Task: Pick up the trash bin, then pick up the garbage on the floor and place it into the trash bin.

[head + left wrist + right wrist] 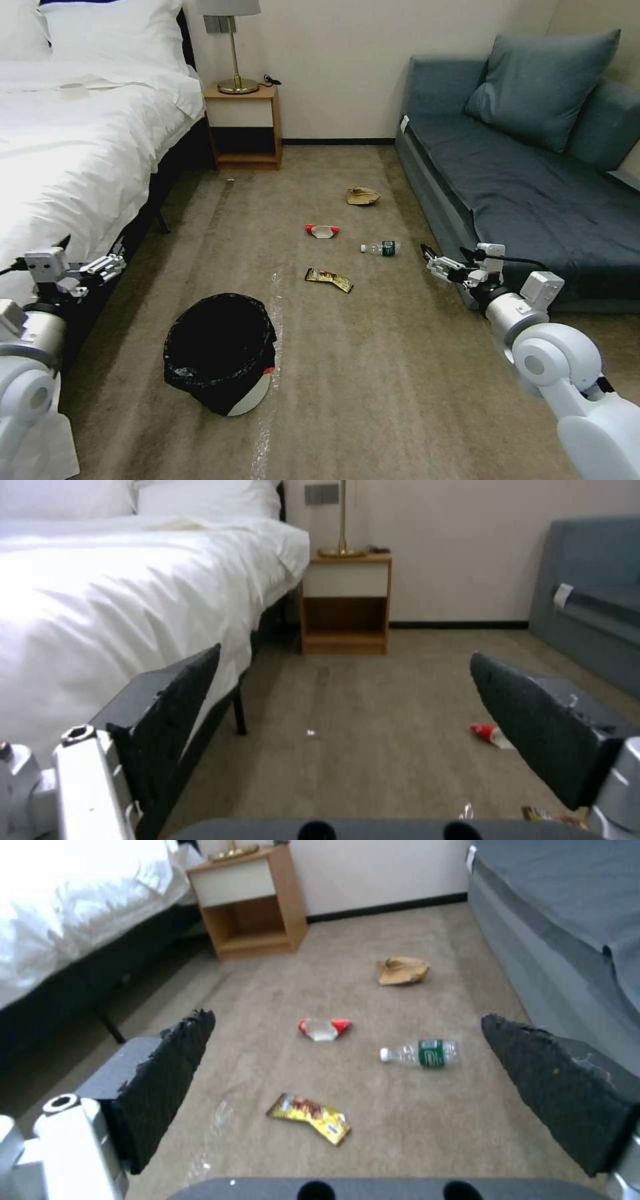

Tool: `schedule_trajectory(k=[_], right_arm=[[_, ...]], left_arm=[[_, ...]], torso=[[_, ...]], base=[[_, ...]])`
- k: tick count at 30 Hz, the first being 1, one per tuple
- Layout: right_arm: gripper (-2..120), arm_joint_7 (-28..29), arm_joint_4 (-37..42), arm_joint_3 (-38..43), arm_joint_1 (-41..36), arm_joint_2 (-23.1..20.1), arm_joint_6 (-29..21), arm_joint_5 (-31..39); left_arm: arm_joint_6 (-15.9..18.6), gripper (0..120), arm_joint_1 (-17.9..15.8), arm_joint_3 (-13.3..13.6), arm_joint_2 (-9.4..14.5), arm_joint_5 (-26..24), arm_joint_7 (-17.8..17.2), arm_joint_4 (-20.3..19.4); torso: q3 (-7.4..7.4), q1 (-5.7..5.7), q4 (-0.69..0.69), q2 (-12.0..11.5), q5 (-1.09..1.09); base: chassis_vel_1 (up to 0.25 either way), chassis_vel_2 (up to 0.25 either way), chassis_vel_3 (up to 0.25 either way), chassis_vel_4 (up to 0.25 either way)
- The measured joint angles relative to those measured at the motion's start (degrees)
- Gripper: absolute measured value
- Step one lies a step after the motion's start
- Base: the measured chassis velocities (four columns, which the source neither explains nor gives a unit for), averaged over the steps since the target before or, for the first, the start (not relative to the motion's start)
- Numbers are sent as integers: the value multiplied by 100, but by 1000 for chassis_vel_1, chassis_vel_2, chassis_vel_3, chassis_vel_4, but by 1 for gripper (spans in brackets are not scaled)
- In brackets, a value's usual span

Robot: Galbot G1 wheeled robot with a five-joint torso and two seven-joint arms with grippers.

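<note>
The trash bin [220, 350] stands on the carpet in front of me, a little to the left; it is white, with a black bag liner over its rim. Farther ahead lies the garbage: a yellow snack wrapper [329, 279] [310, 1116], a clear bottle [381, 248] [423, 1054], a red-and-white packet [322, 231] [325, 1028] [490, 732] and a brown paper bag [363, 196] [402, 970]. My left gripper [113, 265] [345, 655] hovers open beside the bed, left of the bin. My right gripper [430, 260] [347, 1017] is open above the floor, right of the bottle.
A white bed [73, 147] runs along the left. A wooden nightstand [243, 127] with a lamp stands against the far wall. A grey-blue sofa [533, 193] lines the right side. A strip of clear film [273, 313] lies on the carpet beside the bin.
</note>
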Motion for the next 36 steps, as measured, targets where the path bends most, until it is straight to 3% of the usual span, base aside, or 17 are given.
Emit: schedule_trajectory(k=[6,9,12,15,18,20,21,23,24,26,30,36], right_arm=[[100,2,162,-13,-71,-19,-27,-40],[100,14,255,-8,-186,11,-41,-56],[100,19,272,-7,-235,7,-42,-74],[100,54,317,-2,-325,-43,-55,-94],[100,75,324,-9,-323,-51,-61,-96],[100,102,348,-30,-314,-58,-73,-95],[100,102,348,-30,-314,-58,-73,-95],[100,123,378,-43,-320,-62,-84,-95],[100,123,378,-43,-320,-62,-84,-95],[100,128,383,-42,-347,-49,-85,-116],[100,130,339,9,-331,-25,-66,-116],[100,130,224,-23,-268,-21,-6,-116]], left_arm=[[-20,100,163,30,35,81,30,31],[27,99,280,45,307,23,-79,52],[115,99,297,77,426,-118,-247,42],[576,99,350,238,778,-755,-920,-32],[761,99,349,310,820,-978,-1127,-60],[1187,99,309,440,848,-1452,-1541,-131],[1187,99,309,440,848,-1452,-1541,-131],[1817,99,242,559,873,-1936,-1865,-246],[1817,99,242,559,873,-1936,-1865,-246],[2608,99,199,655,994,-2343,-2093,-346],[3019,99,147,766,1102,-2493,-2215,-310],[3209,98,82,775,1124,-2615,-2306,-201]], torso=[[0,0,1,0,-1],[-1,0,1,1,0],[-1,0,0,0,1],[-1,0,0,1,2],[-1,0,0,0,1],[-1,0,1,0,-1],[-1,0,1,0,-1],[-1,0,1,0,-1],[-1,0,1,0,-1],[-1,0,0,0,1],[-1,0,0,1,0],[-1,0,1,0,0]], base=[[0,0,0,0],[0,0,0,0],[0,0,0,0],[0,0,0,0],[0,0,0,0],[0,0,0,0],[0,0,0,0],[0,0,0,0],[0,0,0,0],[0,0,0,0],[0,0,0,0],[0,0,0,0]])
